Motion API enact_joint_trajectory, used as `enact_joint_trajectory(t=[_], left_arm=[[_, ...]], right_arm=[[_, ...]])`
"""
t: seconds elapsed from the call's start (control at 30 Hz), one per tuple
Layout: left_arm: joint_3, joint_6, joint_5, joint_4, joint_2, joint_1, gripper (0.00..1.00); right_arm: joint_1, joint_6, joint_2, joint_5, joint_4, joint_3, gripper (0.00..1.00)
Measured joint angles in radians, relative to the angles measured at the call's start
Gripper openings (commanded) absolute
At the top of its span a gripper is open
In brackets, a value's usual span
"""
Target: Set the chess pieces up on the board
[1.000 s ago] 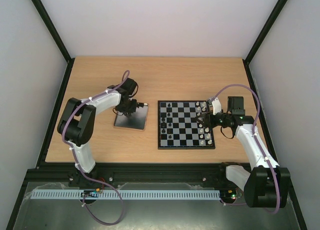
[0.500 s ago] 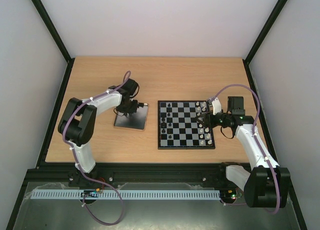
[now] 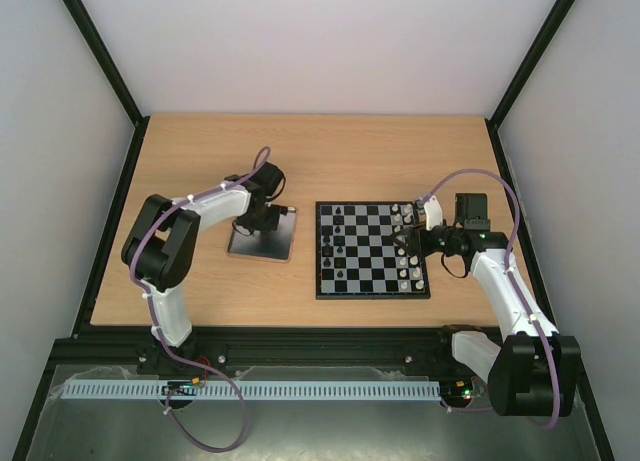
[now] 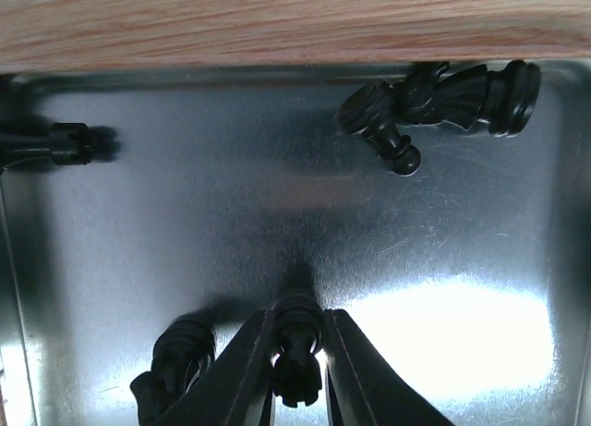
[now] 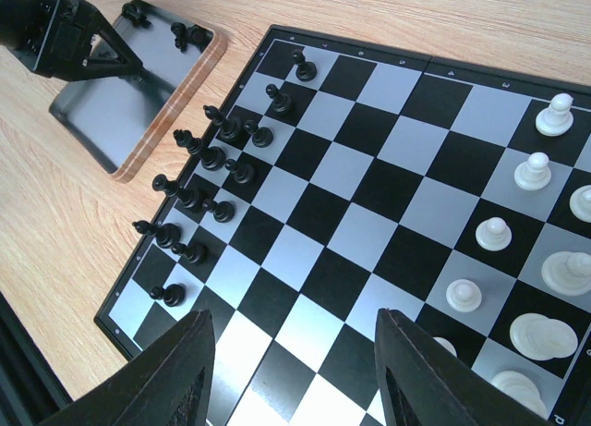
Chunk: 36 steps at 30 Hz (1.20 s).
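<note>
While the black chess pieces (image 5: pixel 208 181) are only partly ranked, stock is split between two carriers on the worktop (image 3: pixel 330 151).
- board (image 3: pixel 372 295): flat, right of centre. Black figures are ranked along its left edge, white pieces (image 5: pixel 536 250) along its right edge.
- metal tray (image 3: pixel 270 249): just left of the board and apart from it. Judged to be the holding bin for unplaced black figures.
- right tool (image 5: pixel 291 371): jaws wide with nothing between them, poised over the board's right edge. Judged to be waiting clear of the pick.
- left tool (image 4: pixel 297 389): lowered into the tray, jaws drawn in against both sides of the gripped piece (image 4: pixel 297 338).
- gripped piece: on the tray floor, well apart from the far wall. Judged a pick for carrying to the board.
- lying pair (image 4: pixel 443 98): on their sides in a far corner of the tray, touching.
- lone figure (image 4: pixel 69 141): at the tray's side wall.
- neighbour figure (image 4: pixel 180 347): touching or just beside the left tool's finger; cannot tell which.
</note>
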Motion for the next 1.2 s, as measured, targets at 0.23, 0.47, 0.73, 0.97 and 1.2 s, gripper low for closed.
enact_joint_trajectory(t=[0.23, 0.47, 0.73, 0.97, 1.2], left_arm=[[0.000, 0.000, -0.006, -0.003, 0.005, -0.013, 0.11], [0.001, 0.026, -0.016, -0.028, -0.039, -0.114, 0.08], [0.001, 0.108, -0.010, -0.019, -0.208, -0.357, 0.08], [0.001, 0.185, 0.033, -0.032, -0.229, -0.510, 0.09], [0.003, 0.229, 0.037, -0.038, -0.161, -0.600, 0.09]], right_arm=[[0.000, 0.000, 0.000, 0.000, 0.000, 0.000, 0.49], [0.000, 0.000, 0.000, 0.000, 0.000, 0.000, 0.49], [0.000, 0.000, 0.000, 0.000, 0.000, 0.000, 0.49], [0.000, 0.000, 0.000, 0.000, 0.000, 0.000, 0.49], [0.000, 0.000, 0.000, 0.000, 0.000, 0.000, 0.49]])
